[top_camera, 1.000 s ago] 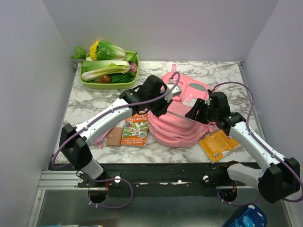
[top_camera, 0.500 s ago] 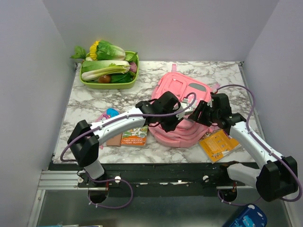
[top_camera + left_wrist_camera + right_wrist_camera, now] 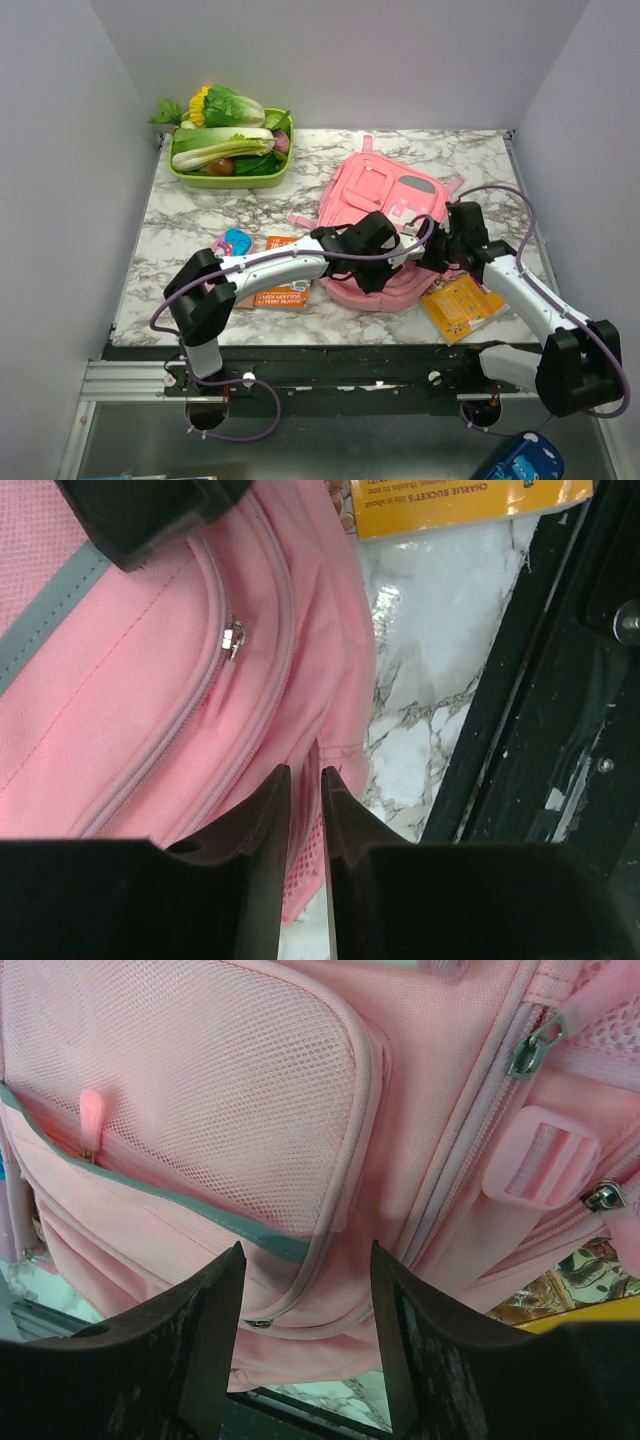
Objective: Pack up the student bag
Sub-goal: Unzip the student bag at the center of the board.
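The student bag (image 3: 385,205) is a big pink backpack lying flat in the middle right of the table. My left gripper (image 3: 388,262) is at its near edge. In the left wrist view the left gripper (image 3: 303,770) has its jaws almost together, with nothing between them, next to a silver zip pull (image 3: 235,638). My right gripper (image 3: 433,255) is at the bag's right side. In the right wrist view the right gripper (image 3: 305,1245) is open just above the bag's mesh pocket (image 3: 200,1090), holding nothing.
A green tray (image 3: 228,180) of vegetables stands at the back left. An orange book (image 3: 282,293) and a pink-and-blue pencil case (image 3: 232,242) lie left of the bag. A yellow booklet (image 3: 460,305) lies near the front right, by the black front rail (image 3: 540,730).
My left arm has swung from over the bag's top down to its near edge. The bag still bulges. My right gripper has stayed at the bag's right side.
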You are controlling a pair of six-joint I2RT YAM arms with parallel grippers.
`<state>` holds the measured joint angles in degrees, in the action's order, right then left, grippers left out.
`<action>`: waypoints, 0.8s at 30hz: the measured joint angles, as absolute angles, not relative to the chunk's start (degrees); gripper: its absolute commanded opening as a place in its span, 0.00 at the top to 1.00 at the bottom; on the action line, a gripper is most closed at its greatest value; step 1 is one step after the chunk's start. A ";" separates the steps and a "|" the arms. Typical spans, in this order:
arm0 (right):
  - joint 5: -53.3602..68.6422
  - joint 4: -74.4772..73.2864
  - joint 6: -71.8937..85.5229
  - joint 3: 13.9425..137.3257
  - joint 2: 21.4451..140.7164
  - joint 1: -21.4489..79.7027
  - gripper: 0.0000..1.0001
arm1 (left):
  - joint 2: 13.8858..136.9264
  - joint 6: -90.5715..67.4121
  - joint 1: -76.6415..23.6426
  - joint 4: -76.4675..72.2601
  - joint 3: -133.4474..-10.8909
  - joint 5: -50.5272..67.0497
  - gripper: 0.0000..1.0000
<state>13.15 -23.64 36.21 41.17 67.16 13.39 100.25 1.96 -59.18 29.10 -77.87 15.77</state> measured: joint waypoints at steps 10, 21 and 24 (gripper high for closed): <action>16.45 -20.10 37.34 40.21 68.36 13.37 0.41 | 104.14 -2.22 -59.05 27.53 -79.33 12.45 0.71; 19.68 -16.01 39.05 37.21 69.21 13.39 0.42 | 105.14 -5.34 -58.94 26.28 -79.55 8.73 0.62; 20.12 -15.42 39.09 37.08 69.47 13.39 0.42 | 104.99 -5.43 -58.96 26.24 -79.55 7.53 0.58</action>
